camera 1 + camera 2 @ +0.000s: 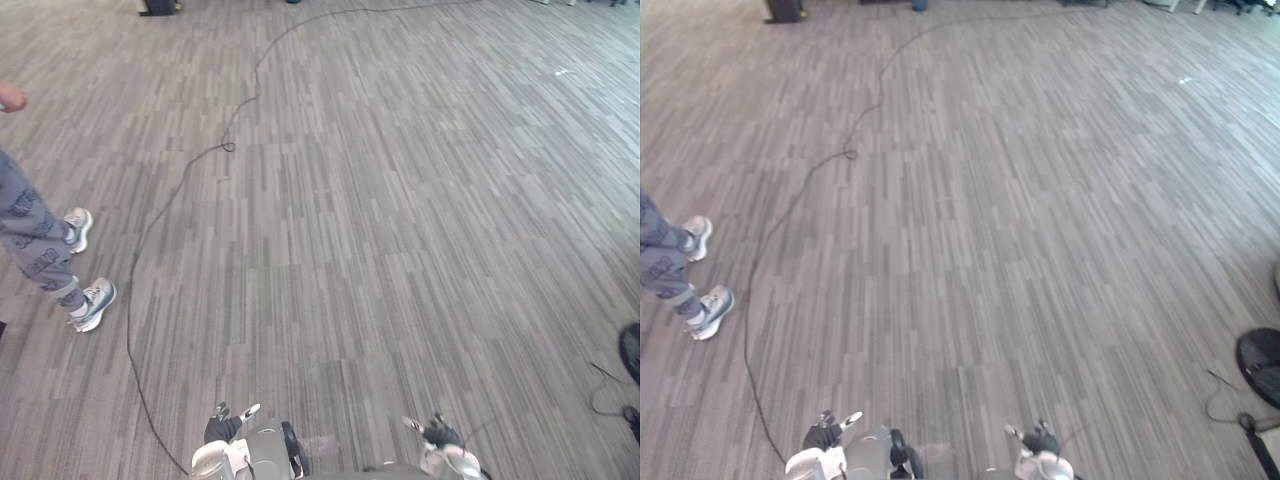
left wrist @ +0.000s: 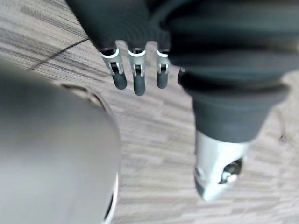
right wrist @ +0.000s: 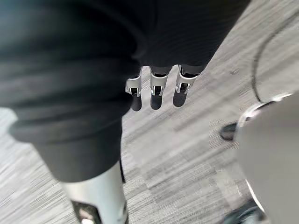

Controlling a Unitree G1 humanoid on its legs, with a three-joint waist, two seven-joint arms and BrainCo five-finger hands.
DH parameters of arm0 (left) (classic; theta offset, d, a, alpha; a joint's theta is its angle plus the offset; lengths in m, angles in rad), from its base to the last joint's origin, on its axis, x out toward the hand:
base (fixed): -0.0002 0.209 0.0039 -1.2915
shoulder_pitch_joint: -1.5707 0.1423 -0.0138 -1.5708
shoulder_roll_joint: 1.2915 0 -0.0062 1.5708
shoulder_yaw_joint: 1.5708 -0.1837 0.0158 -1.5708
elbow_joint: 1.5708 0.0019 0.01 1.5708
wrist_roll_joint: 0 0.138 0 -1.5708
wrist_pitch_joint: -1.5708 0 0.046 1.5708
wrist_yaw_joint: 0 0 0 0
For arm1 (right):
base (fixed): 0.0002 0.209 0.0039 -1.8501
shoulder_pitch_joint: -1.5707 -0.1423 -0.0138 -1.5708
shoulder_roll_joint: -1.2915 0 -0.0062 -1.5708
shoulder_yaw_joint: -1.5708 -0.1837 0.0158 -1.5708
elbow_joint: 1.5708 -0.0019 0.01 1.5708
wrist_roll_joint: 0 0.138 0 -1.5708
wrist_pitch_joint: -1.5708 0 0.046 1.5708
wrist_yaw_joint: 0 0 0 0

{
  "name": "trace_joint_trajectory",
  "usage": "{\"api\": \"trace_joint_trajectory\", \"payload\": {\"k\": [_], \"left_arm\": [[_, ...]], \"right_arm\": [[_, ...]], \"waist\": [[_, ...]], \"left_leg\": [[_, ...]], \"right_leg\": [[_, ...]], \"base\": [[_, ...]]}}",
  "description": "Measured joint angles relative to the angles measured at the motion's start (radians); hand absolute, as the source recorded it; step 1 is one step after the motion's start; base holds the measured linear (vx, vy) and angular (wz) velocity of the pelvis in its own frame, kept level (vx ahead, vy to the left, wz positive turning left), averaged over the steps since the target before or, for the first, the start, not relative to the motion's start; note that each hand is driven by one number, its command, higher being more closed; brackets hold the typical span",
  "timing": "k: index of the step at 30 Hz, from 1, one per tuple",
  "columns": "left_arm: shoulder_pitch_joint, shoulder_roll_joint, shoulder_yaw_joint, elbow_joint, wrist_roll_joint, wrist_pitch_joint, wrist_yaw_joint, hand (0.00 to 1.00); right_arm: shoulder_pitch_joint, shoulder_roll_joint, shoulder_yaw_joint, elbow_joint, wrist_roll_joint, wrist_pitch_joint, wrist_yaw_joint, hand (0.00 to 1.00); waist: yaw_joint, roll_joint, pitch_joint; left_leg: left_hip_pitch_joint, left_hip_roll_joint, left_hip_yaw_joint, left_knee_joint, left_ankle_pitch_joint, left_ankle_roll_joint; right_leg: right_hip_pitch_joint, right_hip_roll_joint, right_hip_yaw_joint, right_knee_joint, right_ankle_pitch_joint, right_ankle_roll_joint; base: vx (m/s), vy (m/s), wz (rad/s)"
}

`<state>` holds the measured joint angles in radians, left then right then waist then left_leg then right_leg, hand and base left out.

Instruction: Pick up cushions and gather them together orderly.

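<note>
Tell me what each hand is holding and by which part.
Nothing is held: the left hand and the right hand both hang open above the grey floor.

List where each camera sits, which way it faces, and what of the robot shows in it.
Left eye view: on the head, looking down and ahead at the grey striped floor; left robot hand and right robot hand at the bottom edge, a person's legs at left.
Right eye view: beside it, facing the same way; shares that whole scene.
Left wrist view: on the left wrist, looking along its straight fingers at the floor.
Right wrist view: on the right wrist, likewise.
</note>
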<state>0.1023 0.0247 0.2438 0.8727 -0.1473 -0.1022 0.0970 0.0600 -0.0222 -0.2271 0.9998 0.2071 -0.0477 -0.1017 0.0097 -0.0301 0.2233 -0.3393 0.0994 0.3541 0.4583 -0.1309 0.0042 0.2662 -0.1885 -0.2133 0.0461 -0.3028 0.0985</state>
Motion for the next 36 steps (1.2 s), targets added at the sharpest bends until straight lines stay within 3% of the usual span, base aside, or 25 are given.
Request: {"api": "trace_joint_trajectory", "payload": {"k": [2, 5, 7, 8, 9, 10, 11, 13, 14, 16, 18, 19, 20, 21, 23, 24, 25, 26, 27, 29, 31, 33, 34, 35, 36], "left_arm": [[-0.010, -0.001, -0.002, 0.004, 0.000, 0.000, 0.006, 0.00], [-0.013, 0.003, 0.036, 0.002, -0.012, -0.001, 0.007, 0.00], [-0.013, 0.000, 0.042, 0.006, -0.012, 0.000, 0.008, 0.00], [-0.012, 0.011, 0.021, 0.021, -0.012, 0.001, 0.008, 0.00], [-0.013, 0.027, -0.009, 0.040, -0.012, 0.004, 0.008, 0.00], [-0.012, 0.031, -0.017, 0.045, -0.011, 0.005, 0.009, 0.00], [-0.007, 0.033, -0.041, 0.055, -0.010, 0.010, 0.011, 0.00], [-0.005, 0.025, -0.081, 0.076, -0.009, 0.012, 0.010, 0.00], [-0.016, 0.020, -0.100, 0.093, -0.009, 0.011, 0.010, 0.00], [-0.045, 0.019, -0.126, 0.115, 0.001, 0.015, 0.007, 0.00], [-0.050, 0.012, -0.135, 0.112, 0.019, 0.014, 0.005, 0.00], [-0.042, 0.014, -0.132, 0.109, 0.026, 0.009, 0.004, 0.00], [-0.045, 0.015, -0.132, 0.113, 0.029, 0.010, 0.004, 0.00], [-0.058, -0.016, -0.111, 0.123, 0.031, 0.009, 0.003, 0.00], [-0.054, -0.040, -0.103, 0.123, 0.042, 0.005, -0.001, 0.00], [-0.053, -0.039, -0.092, 0.137, 0.048, 0.006, -0.002, 0.00], [-0.048, -0.046, -0.065, 0.128, 0.047, 0.010, -0.007, 0.00], [-0.049, -0.046, -0.059, 0.121, 0.047, 0.010, -0.007, 0.00], [-0.048, -0.048, -0.029, 0.103, 0.046, 0.008, -0.013, 0.00], [-0.039, -0.037, -0.014, 0.066, 0.041, 0.004, -0.013, 0.00], [-0.025, -0.028, -0.015, 0.030, 0.025, -0.001, -0.013, 0.00], [-0.017, -0.027, -0.012, 0.000, 0.007, -0.003, -0.013, 0.00], [-0.015, -0.029, -0.012, -0.001, 0.007, -0.003, -0.012, 0.00], [-0.006, -0.029, -0.011, -0.001, 0.003, -0.008, -0.010, 0.00], [-0.001, -0.032, -0.012, -0.006, -0.006, -0.014, -0.008, 0.00]], "right_arm": [[-0.006, 0.002, 0.002, -0.001, -0.002, -0.003, 0.004, 0.00], [-0.003, 0.024, -0.017, 0.000, -0.004, -0.002, 0.001, 0.00], [-0.003, 0.024, -0.018, 0.000, -0.012, -0.003, 0.005, 0.00], [0.000, 0.026, -0.024, 0.000, -0.013, -0.003, 0.006, 0.00], [0.004, 0.025, -0.028, -0.003, -0.010, -0.003, 0.010, 0.00], [0.002, 0.023, -0.036, -0.005, -0.012, -0.005, 0.012, 0.00], [-0.005, 0.010, -0.035, -0.009, -0.012, -0.009, 0.015, 0.00], [-0.006, -0.007, -0.030, -0.042, -0.012, -0.016, 0.019, 0.00], [-0.015, -0.017, -0.009, -0.055, -0.012, -0.028, 0.022, 0.00], [-0.040, -0.025, 0.011, -0.072, -0.013, -0.032, 0.025, 0.00], [-0.045, -0.021, 0.020, -0.078, -0.014, -0.035, 0.027, 0.00], [-0.037, -0.020, 0.028, -0.069, -0.013, -0.035, 0.027, 0.00], [-0.037, -0.021, 0.026, -0.067, -0.012, -0.035, 0.027, 0.00], [-0.064, -0.055, 0.021, -0.066, -0.020, -0.035, 0.029, 0.00], [-0.076, -0.064, -0.009, -0.070, -0.027, -0.035, 0.038, 0.00], [-0.075, -0.060, -0.018, -0.069, -0.034, -0.033, 0.040, 0.00], [-0.067, -0.055, -0.022, -0.071, -0.034, -0.025, 0.040, 0.00], [-0.063, -0.053, -0.020, -0.073, -0.034, -0.021, 0.039, 0.00], [-0.052, -0.042, -0.003, -0.073, -0.034, -0.015, 0.038, 0.00], [-0.036, -0.023, 0.003, -0.073, -0.032, -0.013, 0.039, 0.00], [-0.034, -0.015, 0.015, -0.057, -0.032, -0.011, 0.040, 0.00], [-0.041, -0.019, 0.008, -0.020, -0.032, -0.007, 0.037, 0.00], [-0.042, -0.017, 0.003, -0.017, -0.032, -0.007, 0.036, 0.00], [-0.040, -0.017, 0.000, 0.000, -0.032, -0.008, 0.031, 0.00], [-0.031, -0.021, 0.000, 0.001, -0.032, -0.008, 0.028, 0.00]], "waist": [[-0.006, 0.003, -0.002], [0.011, -0.018, -0.003], [0.030, -0.025, -0.008], [0.028, -0.036, -0.013], [0.018, -0.042, -0.009], [0.015, -0.039, -0.007], [-0.001, -0.019, 0.002], [-0.022, 0.015, 0.005], [-0.035, 0.031, 0.007], [-0.054, 0.039, 0.015], [-0.070, 0.024, 0.020], [-0.073, 0.002, 0.018], [-0.079, 0.007, 0.020], [-0.083, 0.074, 0.026], [-0.081, 0.107, 0.034], [-0.085, 0.112, 0.037], [-0.084, 0.122, 0.041], [-0.081, 0.128, 0.045], [-0.069, 0.122, 0.050], [-0.050, 0.093, 0.053], [-0.047, 0.065, 0.046], [-0.005, 0.055, 0.049], [-0.002, 0.053, 0.049], [0.005, 0.048, 0.052], [0.014, 0.056, 0.046]], "left_leg": [[-0.012, -0.015, 0.020, 0.026, -0.038, 0.022], [-0.005, -0.003, 0.030, 0.122, -0.131, 0.054], [0.067, -0.009, 0.053, 0.075, -0.178, 0.038], [0.126, -0.034, 0.062, 0.018, -0.189, 0.033], [0.206, -0.063, 0.061, -0.047, -0.203, 0.025], [0.241, -0.070, 0.060, -0.073, -0.204, 0.025], [0.356, -0.081, 0.058, -0.153, -0.205, 0.020], [0.505, -0.076, 0.049, -0.261, -0.201, 0.014], [0.568, -0.061, 0.050, -0.300, -0.200, 0.012], [0.621, -0.036, 0.043, -0.315, -0.200, 0.012], [0.699, -0.041, -0.003, -0.344, -0.198, 0.007], [0.757, -0.058, -0.034, -0.355, -0.203, -0.013], [0.769, -0.053, -0.046, -0.353, -0.207, -0.020], [0.804, 0.009, -0.063, -0.346, -0.170, -0.083], [0.789, 0.043, -0.084, -0.261, -0.084, -0.120], [0.717, 0.076, -0.127, -0.075, 0.000, -0.105], [0.622, 0.130, -0.166, 0.161, 0.146, -0.120], [0.568, 0.162, -0.172, 0.298, 0.148, -0.127], [0.481, 0.218, -0.144, 0.509, 0.086, -0.126], [0.370, 0.241, -0.093, 0.630, -0.012, -0.102], [0.258, 0.227, -0.018, 0.586, -0.085, -0.074], [0.129, 0.145, 0.034, 0.283, -0.135, -0.055], [0.108, 0.120, 0.022, 0.195, -0.128, -0.053], [0.072, 0.035, -0.044, -0.097, -0.048, -0.074], [0.048, 0.010, -0.097, -0.198, 0.026, -0.091]], "right_leg": [[-0.011, -0.005, 0.022, 0.000, 0.040, -0.031], [0.000, -0.019, 0.065, 0.037, 0.111, 0.022], [-0.053, -0.032, 0.109, 0.188, 0.126, 0.029], [-0.140, -0.059, 0.121, 0.403, 0.152, 0.037], [-0.240, -0.094, 0.120, 0.637, 0.235, 0.031], [-0.279, -0.102, 0.120, 0.731, 0.233, 0.023], [-0.355, -0.106, 0.084, 0.913, 0.169, -0.020], [-0.454, -0.090, -0.028, 0.999, 0.069, -0.064], [-0.542, -0.059, -0.095, 0.956, 0.011, -0.097], [-0.661, -0.002, -0.162, 0.755, 0.006, -0.120], [-0.705, 0.082, -0.160, 0.318, 0.202, -0.106], [-0.698, 0.099, -0.143, 0.183, 0.325, -0.155], [-0.696, 0.106, -0.120, 0.197, 0.396, -0.193], [-0.708, 0.127, -0.133, 0.312, 0.393, -0.227], [-0.712, 0.140, -0.143, 0.409, 0.304, -0.239], [-0.678, 0.150, -0.147, 0.434, 0.234, -0.232], [-0.605, 0.175, -0.148, 0.398, 0.194, -0.232], [-0.557, 0.196, -0.149, 0.373, 0.182, -0.234], [-0.458, 0.233, -0.133, 0.320, 0.148, -0.247], [-0.308, 0.254, -0.102, 0.221, 0.126, -0.241], [-0.197, 0.255, -0.055, 0.127, 0.123, -0.228], [-0.097, 0.229, 0.013, 0.057, 0.126, -0.200], [-0.077, 0.217, 0.027, 0.044, 0.120, -0.191], [-0.014, 0.184, 0.066, 0.004, 0.100, -0.161], [0.014, 0.179, 0.092, -0.024, 0.085, -0.140]], "base": [[0.47, 0.209, -0.03], [0.42, 0.203, -0.10], [0.46, 0.213, -0.39], [0.50, 0.195, -0.18], [0.32, 0.113, -0.11], [0.47, 0.106, -0.08], [0.52, 0.113, -0.05], [0.59, 0.119, 0.06], [0.56, 0.047, 0.29], [0.57, -0.013, 0.48], [0.71, -0.112, 0.74], [0.74, -0.143, 0.65], [0.77, -0.162, 0.47], [0.74, -0.193, 0.22], [0.72, -0.226, 0.02], [0.69, -0.234, -0.02], [0.67, -0.200, 0.04], [0.78, -0.160, -0.10], [0.65, -0.103, -0.21], [0.61, -0.095, -0.25], [0.58, -0.064, -0.39], [0.68, 0.040, -0.89], [0.61, 0.120, -0.92], [0.58, 0.181, -0.84], [0.58, 0.217, -0.88]]}}
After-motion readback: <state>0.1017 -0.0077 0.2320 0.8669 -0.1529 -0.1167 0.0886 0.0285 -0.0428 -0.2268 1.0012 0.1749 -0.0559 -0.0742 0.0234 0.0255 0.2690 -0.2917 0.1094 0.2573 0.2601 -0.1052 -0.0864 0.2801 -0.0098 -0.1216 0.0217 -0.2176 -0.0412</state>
